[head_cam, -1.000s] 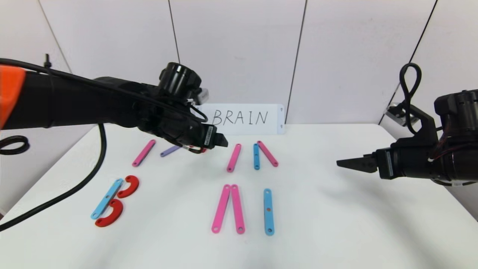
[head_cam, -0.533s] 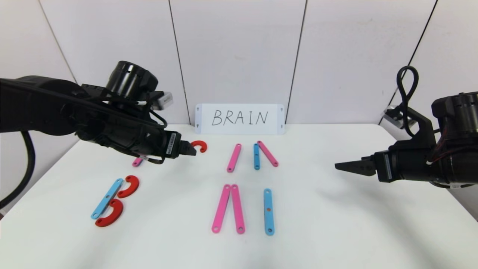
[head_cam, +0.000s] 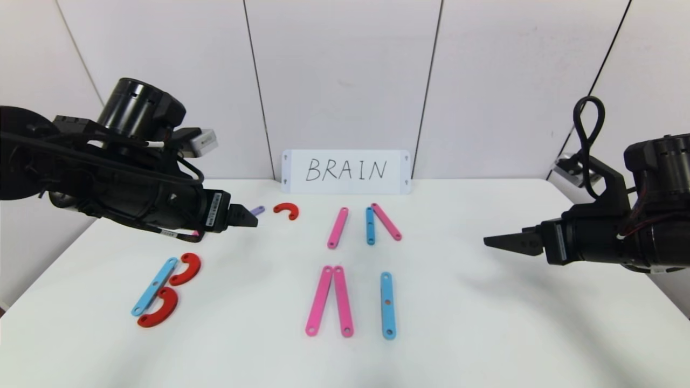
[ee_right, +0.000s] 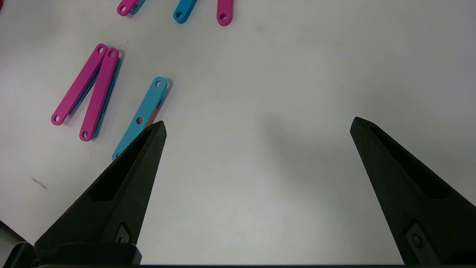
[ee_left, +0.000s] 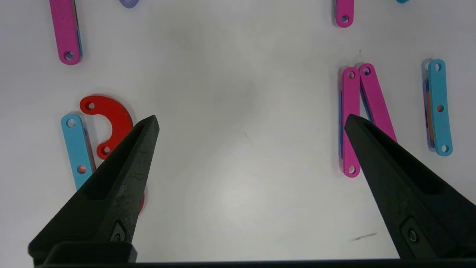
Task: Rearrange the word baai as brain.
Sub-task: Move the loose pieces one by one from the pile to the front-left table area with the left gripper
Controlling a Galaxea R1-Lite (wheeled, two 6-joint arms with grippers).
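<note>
The blue-bar-and-red-curves B [head_cam: 164, 288] and single-bar I look built, the pink A lacks its crossbar; other flat plastic bars lie loose; left gripper [head_cam: 245, 217] and right gripper [head_cam: 498, 238] both spread, empty.

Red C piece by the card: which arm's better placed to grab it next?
Left, probably. The left gripper hangs open closer to the red C; the right gripper is open too, but far across the table.

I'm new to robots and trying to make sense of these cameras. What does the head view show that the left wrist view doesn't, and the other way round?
Only the head view shows the white BRAIN card, the small red curved piece before it, and the right gripper hovering at the right.

Only the left wrist view shows the left gripper from behind, open and empty.

Both show the white table, the pink bar pair and the blue bar with red curves.
</note>
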